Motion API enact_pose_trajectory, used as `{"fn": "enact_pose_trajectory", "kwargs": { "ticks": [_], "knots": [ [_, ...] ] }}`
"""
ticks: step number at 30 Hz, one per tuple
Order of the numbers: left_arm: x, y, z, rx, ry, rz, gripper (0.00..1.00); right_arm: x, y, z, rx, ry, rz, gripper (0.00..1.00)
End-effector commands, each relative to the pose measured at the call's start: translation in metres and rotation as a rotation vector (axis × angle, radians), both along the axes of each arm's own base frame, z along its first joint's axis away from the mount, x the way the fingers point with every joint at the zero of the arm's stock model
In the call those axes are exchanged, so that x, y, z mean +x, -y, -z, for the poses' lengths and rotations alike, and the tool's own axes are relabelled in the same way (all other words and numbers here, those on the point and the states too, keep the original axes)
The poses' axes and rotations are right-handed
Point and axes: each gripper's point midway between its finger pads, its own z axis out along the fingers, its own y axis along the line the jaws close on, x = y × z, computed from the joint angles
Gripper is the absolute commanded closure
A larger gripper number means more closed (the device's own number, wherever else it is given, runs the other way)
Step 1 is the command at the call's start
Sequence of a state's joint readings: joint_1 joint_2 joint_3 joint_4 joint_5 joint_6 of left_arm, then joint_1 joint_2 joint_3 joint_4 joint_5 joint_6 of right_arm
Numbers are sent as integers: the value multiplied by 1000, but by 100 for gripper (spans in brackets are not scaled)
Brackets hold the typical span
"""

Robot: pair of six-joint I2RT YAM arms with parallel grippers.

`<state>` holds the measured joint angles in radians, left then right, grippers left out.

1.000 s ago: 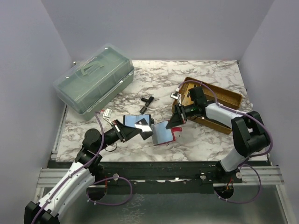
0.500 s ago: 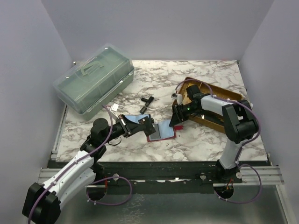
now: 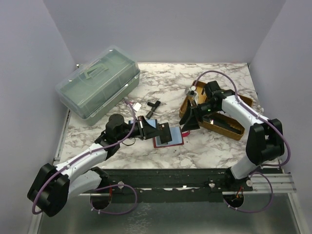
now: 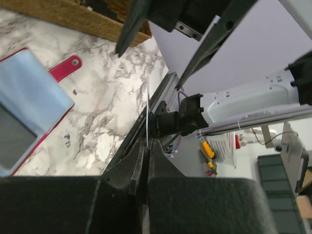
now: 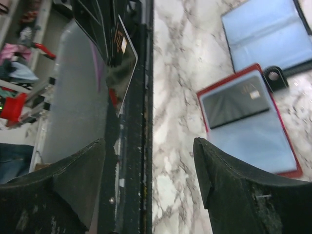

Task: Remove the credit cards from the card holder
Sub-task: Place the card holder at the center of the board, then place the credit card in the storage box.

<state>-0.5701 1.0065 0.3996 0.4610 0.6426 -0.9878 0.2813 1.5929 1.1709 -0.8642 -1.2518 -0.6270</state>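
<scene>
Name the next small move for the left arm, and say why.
Probably move the left pincer toward the right one and pass its card over. Its jaws are shut on a thin card, seen edge-on, clear of the red card holder, which lies open on the table. The right pincer stands open, holding nothing.

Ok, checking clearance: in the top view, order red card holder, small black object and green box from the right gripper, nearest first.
1. red card holder, just near-left
2. small black object, farther left
3. green box, far-left rear
</scene>
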Motion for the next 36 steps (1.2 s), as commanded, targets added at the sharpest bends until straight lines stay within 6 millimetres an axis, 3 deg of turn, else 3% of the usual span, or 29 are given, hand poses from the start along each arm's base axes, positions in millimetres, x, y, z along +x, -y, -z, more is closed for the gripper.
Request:
{"fn": "enact_pose_trajectory", "kwargs": {
  "ticks": [1, 5, 10, 15, 17, 24, 26, 28, 32, 36],
  "knots": [
    [-5, 17, -28, -12, 245, 99, 100, -11, -10, -27, 167, -113, -68, 21],
    [-3, 27, -27, -7, 268, 98, 100, -10, -14, -30, 187, -248, -53, 20],
    [-1, 37, -27, -10, 278, 77, 100, -16, -24, -33, 166, -275, -71, 21],
    [4, 41, -28, -15, 278, 58, 100, -26, -31, -34, 162, -304, -98, 30],
    [6, 43, -30, -20, 279, 57, 100, -29, -33, -32, 164, -311, -110, 40],
    [10, 44, -30, -30, 268, 35, 99, -35, -34, -43, 205, -311, -139, 97],
    [13, 41, -31, -34, 260, 0, 85, -36, -33, -41, 194, -295, -133, 100],
    [16, 36, -33, -45, 243, -48, 63, -35, -32, -37, 168, -268, -118, 100],
    [26, 12, -29, -59, 192, -185, 30, -33, -23, -28, 104, -149, -91, 100],
    [35, -14, -20, -44, 118, -303, 11, -16, -3, -22, 45, -84, -9, 100]
  ]
}}
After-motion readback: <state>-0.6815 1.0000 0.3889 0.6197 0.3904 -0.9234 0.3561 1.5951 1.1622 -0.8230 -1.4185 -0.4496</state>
